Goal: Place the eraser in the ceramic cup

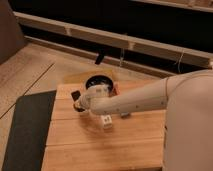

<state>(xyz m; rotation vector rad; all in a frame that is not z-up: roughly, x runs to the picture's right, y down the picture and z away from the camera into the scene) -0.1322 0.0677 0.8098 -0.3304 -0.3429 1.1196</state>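
A dark round ceramic cup (99, 80) stands at the far edge of the wooden table (100, 145). My white arm reaches in from the right and crosses just in front of the cup. My gripper (79, 102) is at the arm's left end, low over the table, just left of and in front of the cup. A small white block with dark marks (106, 121), which may be the eraser, lies on the table under the arm, in front of the cup.
A dark mat (29, 131) lies on the floor left of the table. A small black object (100, 58) lies on the floor beyond the table. A small reddish thing (116, 90) shows right of the cup. A low ledge (125, 42) runs along the back.
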